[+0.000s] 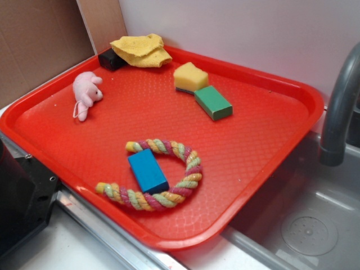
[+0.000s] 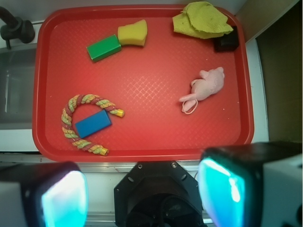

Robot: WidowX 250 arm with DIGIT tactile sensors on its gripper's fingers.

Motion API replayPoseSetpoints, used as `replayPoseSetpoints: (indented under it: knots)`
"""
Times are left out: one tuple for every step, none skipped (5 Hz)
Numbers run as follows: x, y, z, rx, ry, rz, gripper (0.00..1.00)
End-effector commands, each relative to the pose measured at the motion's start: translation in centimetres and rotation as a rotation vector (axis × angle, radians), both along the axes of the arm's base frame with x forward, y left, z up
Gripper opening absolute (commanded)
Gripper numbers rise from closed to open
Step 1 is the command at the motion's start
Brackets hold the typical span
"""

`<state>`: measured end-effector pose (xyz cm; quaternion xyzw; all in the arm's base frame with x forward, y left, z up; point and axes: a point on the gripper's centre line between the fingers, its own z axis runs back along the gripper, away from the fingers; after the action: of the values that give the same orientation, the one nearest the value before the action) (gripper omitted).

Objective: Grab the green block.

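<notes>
No readable text, labels, brands or numbers in either view; red tray (image 1: 292, 95), blocks, toys all unmarked.

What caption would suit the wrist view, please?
Open gripper hovering above red tray; green block untouched beside yellow sponge.

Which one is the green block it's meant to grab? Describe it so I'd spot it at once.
Start at the red tray and find the yellow sponge wedge toward its back edge. The green block lies flat, touching that sponge. It is the only green thing there; the similar blue block sits inside the rope ring.
</notes>
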<state>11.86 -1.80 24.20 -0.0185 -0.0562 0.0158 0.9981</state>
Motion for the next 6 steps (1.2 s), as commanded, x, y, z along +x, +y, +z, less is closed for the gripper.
replayPoseSetpoints:
  knots:
    - [0.0, 0.0, 0.0, 0.000, 0.000, 0.000, 1.00]
    - [5.0, 0.4, -4.3, 0.066, 0.054, 0.248, 1.00]
    - [10.0, -0.8, -6.2, 0.096, 0.012, 0.387, 1.00]
    - [15.0, -2.1, -7.7, 0.095, -0.028, 0.531, 1.00]
    - [16.5, -2.4, -10.7, 0.001, -0.006, 0.638, 1.00]
    - [15.6, -1.0, -10.1, -0.084, 0.001, 0.679, 1.00]
